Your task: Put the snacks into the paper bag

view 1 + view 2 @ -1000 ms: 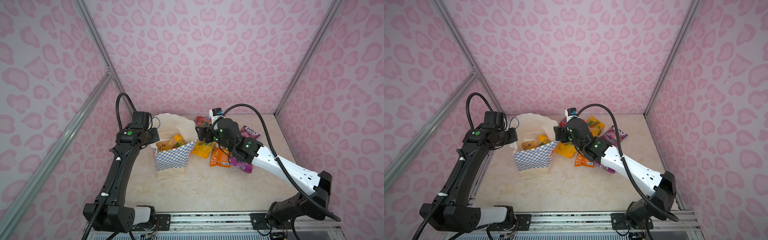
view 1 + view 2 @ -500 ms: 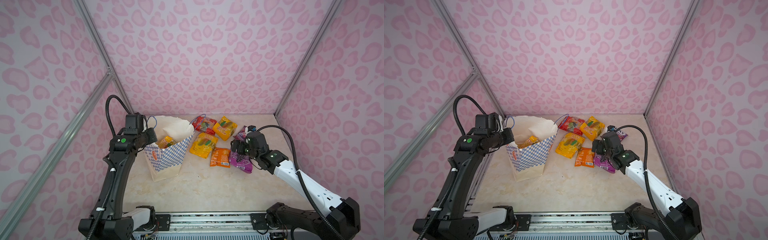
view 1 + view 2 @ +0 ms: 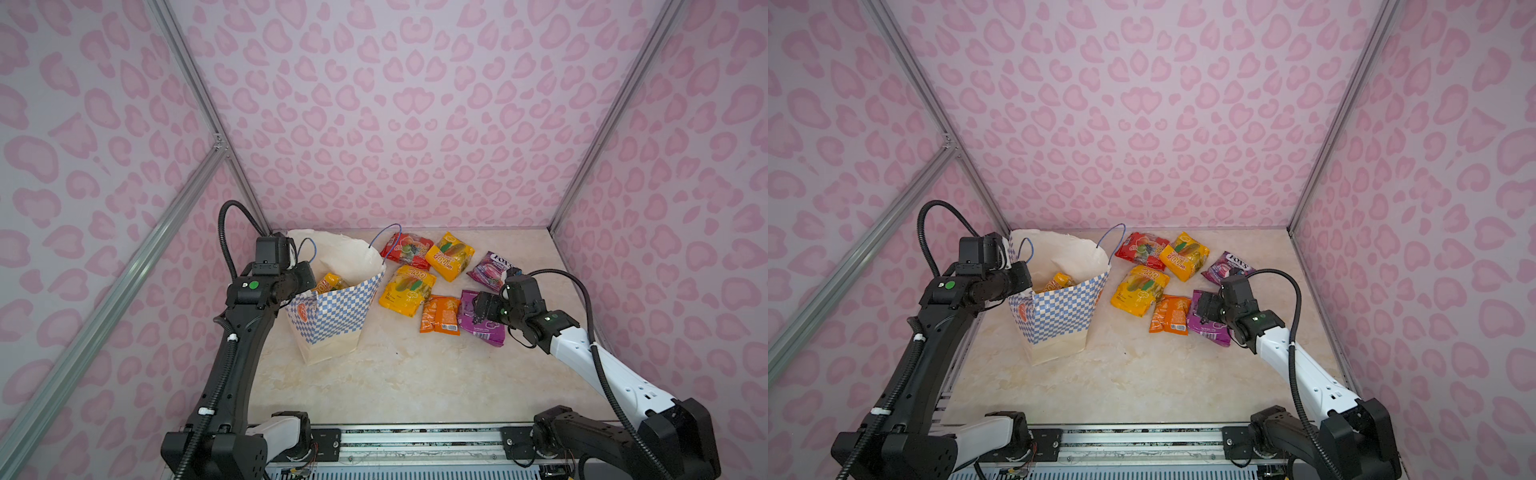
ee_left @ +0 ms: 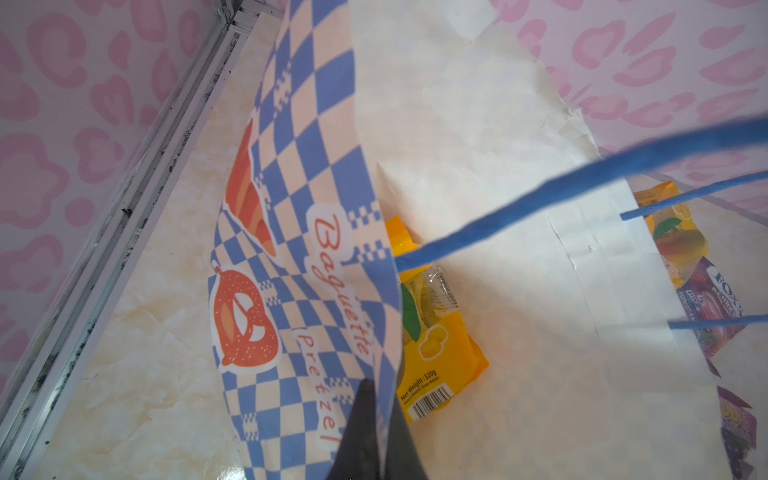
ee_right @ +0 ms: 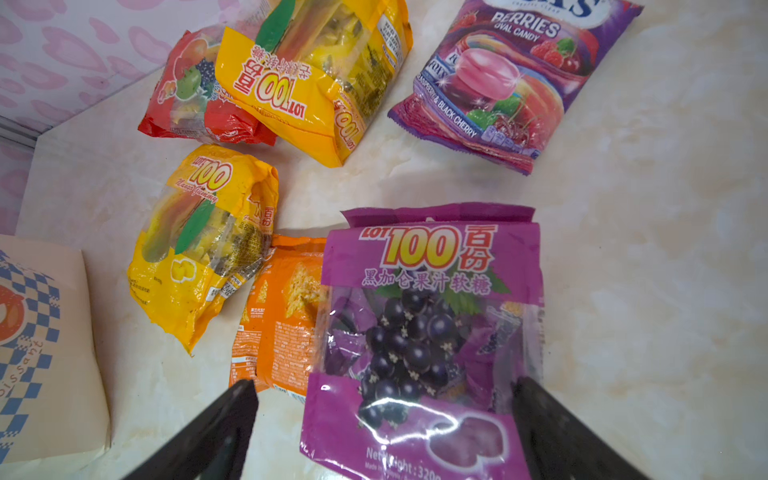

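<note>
Right pincer [image 5: 384, 386] moved from paper bag [image 3: 332, 316] to purple packet [image 5: 428, 291], open wide; left pincer [image 4: 380, 419] clamps its rim; glossy packet may slip

right gripper [image 5: 384, 386] withdrawn, paper bag [image 3: 332, 318] righted — upright

Black left arm [image 3: 237, 357], white right arm [image 3: 573, 347]

bright, even light; glare on the purple packet [image 5: 419, 345]; blue cord handle [image 4: 582, 195] blurred close up.
</note>
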Controlling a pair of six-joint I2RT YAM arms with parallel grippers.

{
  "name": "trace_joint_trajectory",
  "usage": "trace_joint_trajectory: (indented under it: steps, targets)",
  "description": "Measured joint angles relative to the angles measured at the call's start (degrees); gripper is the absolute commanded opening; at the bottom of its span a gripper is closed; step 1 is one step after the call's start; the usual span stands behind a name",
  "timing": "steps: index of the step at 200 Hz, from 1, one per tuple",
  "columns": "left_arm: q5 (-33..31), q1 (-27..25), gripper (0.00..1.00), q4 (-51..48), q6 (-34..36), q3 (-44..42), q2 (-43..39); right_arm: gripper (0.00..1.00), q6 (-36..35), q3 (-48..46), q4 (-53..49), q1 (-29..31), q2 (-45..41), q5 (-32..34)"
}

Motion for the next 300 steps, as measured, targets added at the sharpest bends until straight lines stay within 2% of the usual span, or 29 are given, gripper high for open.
trace_joint_trajectory:
  steps: [56, 106, 152, 196, 221, 243, 247, 252, 261, 300]
  targets:
    - [0.5, 0.9, 0.03, 1.1, -0.8, -0.9, -0.9, 0.97, 0.0, -0.5, 1.6, -2.5, 3.7, -2.3]
    - [0.4, 2.5, 0.03, 1.2, -2.3, -2.0, -1.2, 0.97, 2.0, -2.2, 2.1, -9.4, 4.4, -3.3]
    - [5.4, 3.9, 0.03, 2.7, -3.4, -2.9, -5.0, 0.97, 2.1, -3.8, 2.8, -14.1, 5.1, -3.8]
    - [9.9, 6.5, 0.03, 4.4, -4.9, -4.1, -6.0, 0.93, 2.0, -6.1, 6.5, -15.1, 9.0, -9.7]
    - [11.6, 7.6, 0.03, 4.8, -5.3, -4.3, -5.7, 0.85, 2.0, -7.1, 10.4, -15.2, 11.0, -13.2]
    - [12.2, 8.2, 0.03, 4.8, -5.3, -4.3, -5.6, 0.70, 2.8, -8.1, 14.2, -15.2, 12.5, -16.0]
    - [12.2, 8.3, 0.03, 4.8, -5.4, -4.3, -5.6, 0.70, 3.1, -8.3, 14.9, -15.2, 12.8, -16.4]
    - [12.3, 8.3, 0.03, 4.8, -5.4, -4.3, -5.6, 0.63, 3.1, -8.4, 15.7, -15.2, 13.1, -17.0]
    - [12.3, 8.4, 0.03, 4.8, -5.4, -4.3, -5.6, 0.58, 3.4, -8.6, 17.3, -15.0, 13.7, -17.9]
    - [12.5, 8.8, 0.04, 5.0, -5.6, -4.5, -5.7, 0.25, 5.1, -9.3, 22.8, -13.2, 16.2, -20.2]
